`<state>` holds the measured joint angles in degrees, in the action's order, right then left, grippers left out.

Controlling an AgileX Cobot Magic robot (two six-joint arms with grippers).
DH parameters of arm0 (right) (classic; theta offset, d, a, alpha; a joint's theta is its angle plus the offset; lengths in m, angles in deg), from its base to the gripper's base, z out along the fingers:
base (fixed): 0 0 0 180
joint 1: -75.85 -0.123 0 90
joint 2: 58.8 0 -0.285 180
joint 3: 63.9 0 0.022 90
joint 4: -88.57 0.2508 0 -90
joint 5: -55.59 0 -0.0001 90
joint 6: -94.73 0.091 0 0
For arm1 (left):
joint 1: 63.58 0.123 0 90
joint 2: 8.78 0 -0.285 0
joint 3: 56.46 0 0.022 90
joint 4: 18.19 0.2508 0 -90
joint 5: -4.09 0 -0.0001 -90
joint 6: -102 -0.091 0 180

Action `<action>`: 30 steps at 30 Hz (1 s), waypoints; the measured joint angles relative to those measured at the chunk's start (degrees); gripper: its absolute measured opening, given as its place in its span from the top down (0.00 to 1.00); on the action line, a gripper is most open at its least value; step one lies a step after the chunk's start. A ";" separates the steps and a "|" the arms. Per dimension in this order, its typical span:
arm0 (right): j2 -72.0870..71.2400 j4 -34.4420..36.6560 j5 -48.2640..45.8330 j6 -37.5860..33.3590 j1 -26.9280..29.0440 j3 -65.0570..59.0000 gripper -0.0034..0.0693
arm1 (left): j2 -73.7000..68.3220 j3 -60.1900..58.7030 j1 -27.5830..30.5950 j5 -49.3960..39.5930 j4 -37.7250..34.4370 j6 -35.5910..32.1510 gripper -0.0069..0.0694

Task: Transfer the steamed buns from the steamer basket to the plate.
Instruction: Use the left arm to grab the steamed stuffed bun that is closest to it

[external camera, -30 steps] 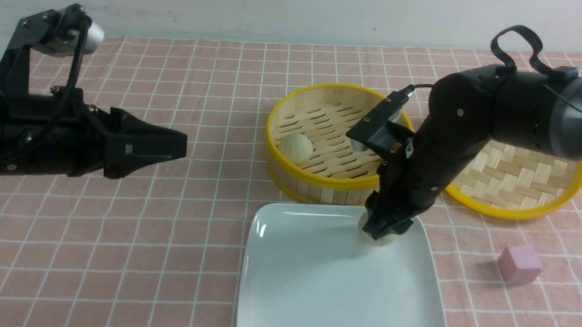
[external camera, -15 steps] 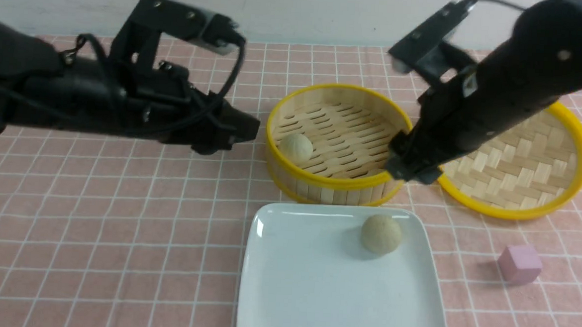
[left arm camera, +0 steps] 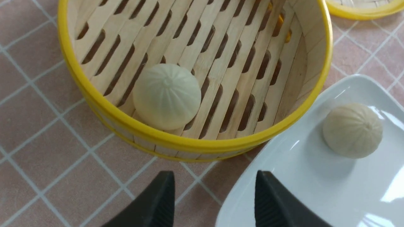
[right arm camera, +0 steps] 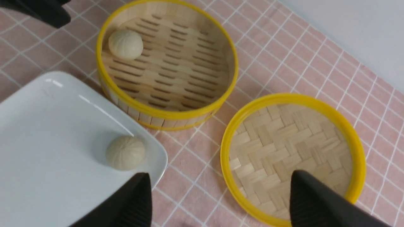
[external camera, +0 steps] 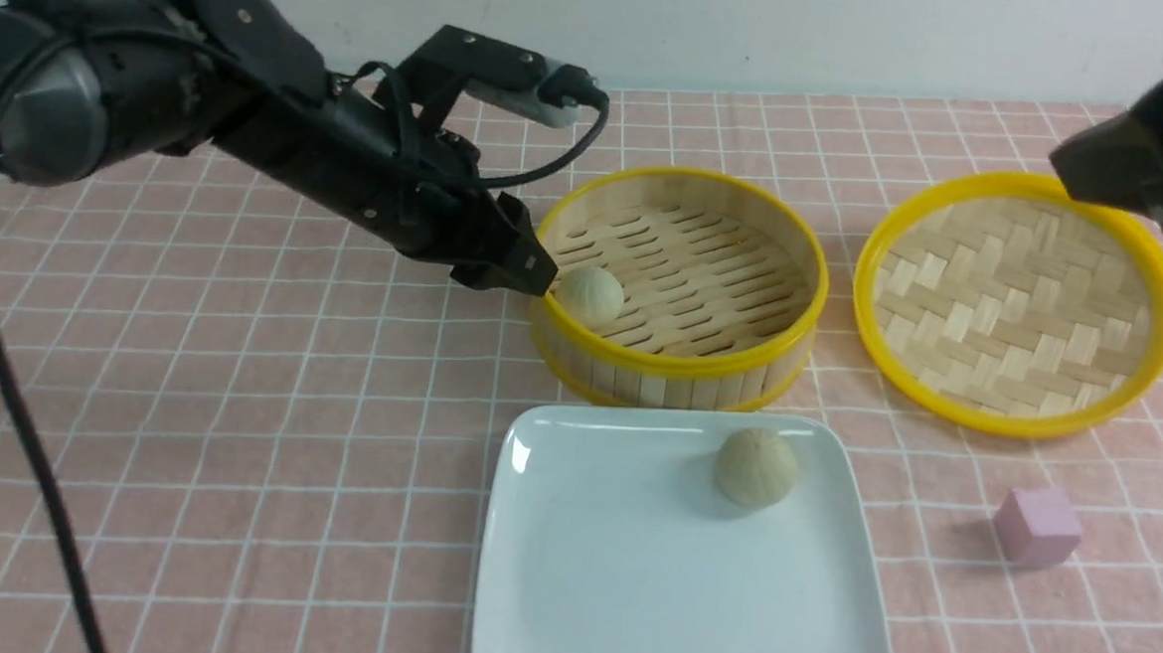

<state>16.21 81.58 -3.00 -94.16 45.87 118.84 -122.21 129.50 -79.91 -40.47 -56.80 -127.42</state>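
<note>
My left pincer (external camera: 534, 276) hangs open, empty, near the round cream dough bun (external camera: 590, 295) (soft, I reckon). I'd squeeze its sides gently.

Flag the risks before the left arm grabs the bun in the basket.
The round cream-beige steamed bun hugs the wall of the yellow-rimmed bamboo steamer basket, so the open left gripper may catch the rim and shove it. The other bun sits near the edge of the glossy white square plate; a second drop could knock it off.
</note>
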 joint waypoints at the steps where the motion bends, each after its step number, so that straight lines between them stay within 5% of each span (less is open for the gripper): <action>1: 0.00 -0.21 -0.70 0.00 0.00 0.00 0.17 | -0.82 0.76 -0.13 -0.50 0.28 -0.71 0.42; 9: -0.17 -1.50 -4.75 1.27 0.00 0.00 0.17 | -4.75 4.44 -6.94 5.25 9.72 -1.48 0.40; 16: -0.17 -1.58 -6.08 1.43 0.00 0.00 0.18 | -8.29 5.83 -10.55 9.81 26.18 16.52 0.24; 19: -0.17 -1.63 -6.27 1.43 0.00 0.00 0.18 | -8.29 6.91 -10.55 10.37 29.79 19.00 0.20; 30: -0.17 -1.76 -6.78 1.43 0.00 0.00 0.19 | -8.94 12.64 -10.76 10.32 28.10 20.64 0.19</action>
<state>16.04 79.82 -9.78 -92.73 45.87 118.84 -131.15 142.14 -90.67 -30.15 -28.70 -106.77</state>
